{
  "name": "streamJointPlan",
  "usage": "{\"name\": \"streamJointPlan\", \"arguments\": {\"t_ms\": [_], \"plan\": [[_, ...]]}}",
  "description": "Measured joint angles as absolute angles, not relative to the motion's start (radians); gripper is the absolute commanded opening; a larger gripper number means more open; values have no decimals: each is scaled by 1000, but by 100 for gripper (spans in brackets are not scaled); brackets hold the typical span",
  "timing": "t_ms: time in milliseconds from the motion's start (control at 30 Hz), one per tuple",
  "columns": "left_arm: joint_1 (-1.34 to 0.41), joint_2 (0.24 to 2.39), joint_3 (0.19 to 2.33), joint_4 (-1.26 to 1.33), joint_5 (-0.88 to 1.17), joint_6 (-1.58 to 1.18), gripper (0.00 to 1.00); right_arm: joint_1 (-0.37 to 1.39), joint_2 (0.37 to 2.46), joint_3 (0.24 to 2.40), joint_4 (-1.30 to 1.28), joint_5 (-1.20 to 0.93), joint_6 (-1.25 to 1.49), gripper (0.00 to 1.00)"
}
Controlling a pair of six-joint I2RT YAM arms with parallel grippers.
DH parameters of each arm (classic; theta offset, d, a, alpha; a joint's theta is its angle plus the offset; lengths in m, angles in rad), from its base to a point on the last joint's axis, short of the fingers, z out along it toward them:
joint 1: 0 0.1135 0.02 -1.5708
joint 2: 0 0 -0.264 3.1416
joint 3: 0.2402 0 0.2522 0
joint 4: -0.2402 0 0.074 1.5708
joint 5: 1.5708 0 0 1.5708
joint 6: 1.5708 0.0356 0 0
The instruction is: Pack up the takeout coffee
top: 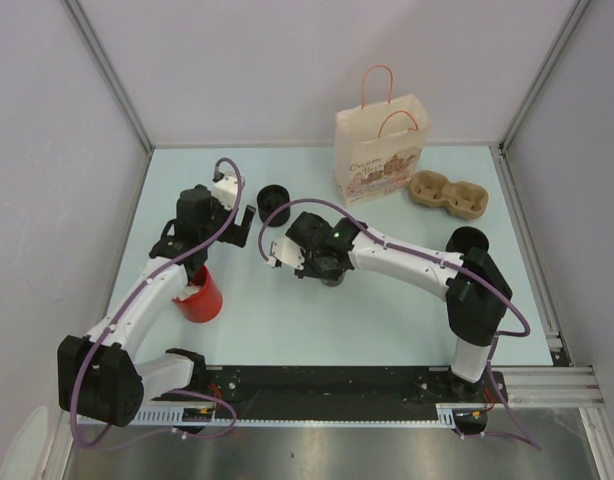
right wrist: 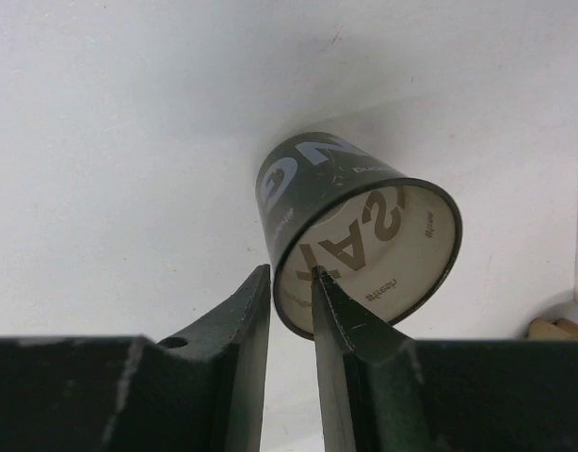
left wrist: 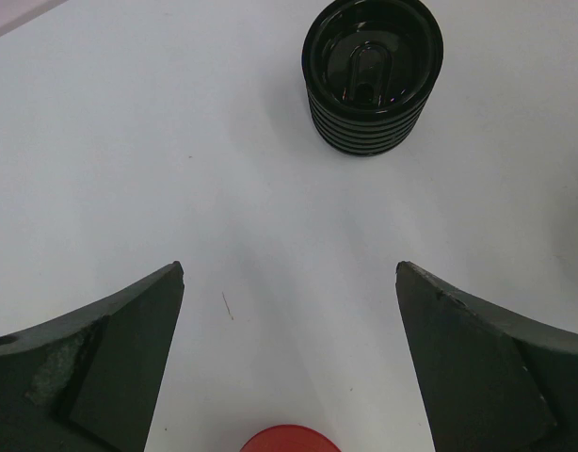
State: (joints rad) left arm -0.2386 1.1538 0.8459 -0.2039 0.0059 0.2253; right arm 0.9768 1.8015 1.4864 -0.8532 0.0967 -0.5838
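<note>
A dark green paper cup (right wrist: pixel 345 212) with pale lettering stands upright, its open mouth toward the right wrist camera. My right gripper (right wrist: pixel 291 275) is opening on its rim, one finger inside and one outside. In the top view the right gripper (top: pixel 325 266) is at the table's middle and mostly hides the cup. A red cup (top: pixel 199 296) stands upright under my left arm; its rim (left wrist: pixel 289 440) shows in the left wrist view. My left gripper (left wrist: pixel 289 273) is open and empty, above the table between the red cup and a black ribbed lid stack (left wrist: pixel 372 75).
A printed paper bag (top: pixel 380 150) with red handles stands upright at the back. A brown two-hole cup carrier (top: pixel 447 194) lies to its right. The lid stack (top: pixel 274 200) sits left of the bag. Walls close in the table on three sides.
</note>
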Motion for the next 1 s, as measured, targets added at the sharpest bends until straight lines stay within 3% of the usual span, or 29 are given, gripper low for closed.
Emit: {"name": "streamJointPlan", "arguments": {"t_ms": [300, 567, 800, 1000], "plan": [[-239, 1154, 846, -204, 6, 225, 99, 987, 1744, 1488, -860, 97, -584, 49], [-239, 1156, 846, -204, 13, 226, 99, 912, 1637, 1550, -871, 18, -581, 72], [-238, 1225, 892, -234, 60, 235, 99, 641, 1584, 1551, -847, -186, -535, 72], [-241, 1418, 1074, -254, 81, 242, 99, 575, 1567, 1513, -810, -261, -500, 72]]}}
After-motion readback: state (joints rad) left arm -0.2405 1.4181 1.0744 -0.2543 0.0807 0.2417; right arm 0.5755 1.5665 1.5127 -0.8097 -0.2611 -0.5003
